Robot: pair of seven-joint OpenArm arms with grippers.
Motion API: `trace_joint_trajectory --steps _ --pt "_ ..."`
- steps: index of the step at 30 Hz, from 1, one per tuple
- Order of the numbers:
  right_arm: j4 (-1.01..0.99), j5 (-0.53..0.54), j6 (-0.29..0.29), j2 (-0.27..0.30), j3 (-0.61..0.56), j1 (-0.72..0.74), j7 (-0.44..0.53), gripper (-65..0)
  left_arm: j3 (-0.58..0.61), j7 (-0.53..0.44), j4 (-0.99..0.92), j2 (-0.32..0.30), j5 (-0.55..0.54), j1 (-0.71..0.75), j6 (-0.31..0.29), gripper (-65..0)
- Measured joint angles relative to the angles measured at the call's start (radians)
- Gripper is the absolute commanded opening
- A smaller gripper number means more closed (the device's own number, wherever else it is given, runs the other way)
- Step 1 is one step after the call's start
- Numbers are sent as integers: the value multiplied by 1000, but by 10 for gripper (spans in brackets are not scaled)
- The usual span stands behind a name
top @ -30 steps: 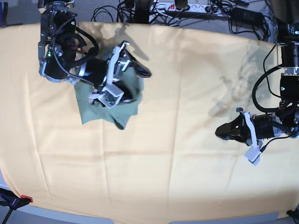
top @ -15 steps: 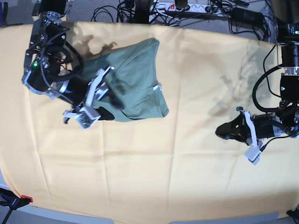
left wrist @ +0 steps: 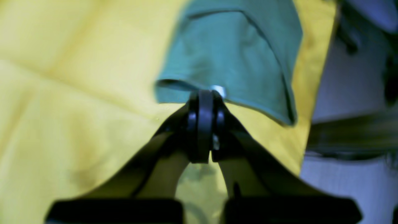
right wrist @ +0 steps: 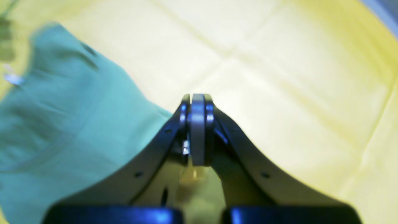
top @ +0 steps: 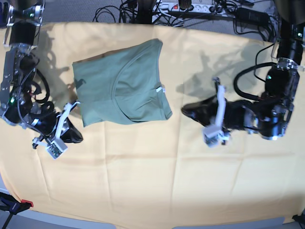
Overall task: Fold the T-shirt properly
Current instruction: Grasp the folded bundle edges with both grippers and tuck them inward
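Big yellow-orange cloth [top: 157, 186] covers the whole table, cables and a power strip [top: 190, 7] along the far edge. The T-shirt [top: 121, 83] lies folded on the far left part. Base view shows both arms off it; left wrist view catches the white tag [left wrist: 218, 90]. Left gripper [top: 187, 110] and right gripper [top: 76, 137] are both pinched together, holding nothing. Loads of bare cloth up front

My right gripper [top: 76, 136] sits low on my right side, its jaws pressed together and holding nothing. My left gripper [top: 187, 111] reaches inward from the opposite side, jaws likewise closed and empty.
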Motion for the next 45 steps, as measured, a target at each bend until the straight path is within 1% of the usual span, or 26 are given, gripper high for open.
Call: trace_joint_trajectory --steps 1,3,5,6,8,11,14,15,17,20,23,25,26,29,30,31,33,35,37,39,41,43,45 --pt "-37 -5 -1 19 -20 23 -4 -650 38 -25 17 0 23 1 0 -650" --pt "-103 18 -2 52 -71 67 -11 -650 118 -85 42 0 29 -2 0 -650" --pt "-150 38 -2 56 -127 106 -23 -650 197 -110 68 10 34 -3 0 -650" --pt "-174 37 -1 53 -158 121 -24 -650 235 -106 74 24 47 -2 0 -650" --pt "-212 26 0 48 -203 142 -27 -650 312 -105 75 68 126 0 0 -650" --pt "-249 -8 -1 52 -234 168 -27 -650 402 -104 75 131 206 12 0 -650" --pt "-275 -8 -2 54 -245 180 -24 -650 465 -143 75 186 297 19 8 -650" --pt "-288 -8 -1 52 -249 179 -22 -650 482 -151 75 198 321 25 29 -650" --pt "-319 -13 -1 50 -256 174 -23 -650 510 -148 75 229 375 42 38 -650" --pt "-344 -51 -1 49 -257 174 -24 -650 520 -146 74 281 443 69 37 -650" --pt "-344 -44 -2 52 -262 175 -19 -650 520 -154 74 306 499 85 82 -650" --pt "-344 -37 -2 53 -286 177 -19 -650 518 -166 74 305 541 103 90 -650" --pt "-344 -34 -1 53 -305 177 -18 -650 518 -173 73 303 559 113 107 -650" --pt "-344 -41 -2 51 -381 183 -16 -650 518 -183 55 303 595 127 121 -650" --pt "-344 -60 -1 51 -406 188 -15 -650 518 -187 43 304 607 129 135 -650" --pt "-344 -88 -1 51 -425 194 -2 -650 519 -188 27 306 616 130 132 -650" --pt "-344 -115 -1 51 -440 209 20 -650 518 -204 2 304 648 129 132 -650" --pt "-344 -105 -1 51 -441 216 37 -650 518 -209 -19 303 649 129 132 -650" --pt "-344 -103 -1 51 -441 212 32 -650 518 -224 -38 306 646 129 132 -650" --pt "-344 -103 -1 51 -441 207 16 -650 518 -232 -48 308 669 127 132 -650" --pt "-344 -68 -2 56 -441 208 -13 -650 518 -241 -48 309 702 126 125 -650" --pt "-344 13 -1 72 -441 204 -14 -650 519 -244 -48 305 702 116 125 -650" --pt "-336 64 -2 91 -441 188 -12 -650 519 -239 -49 301 703 100 125 -650"
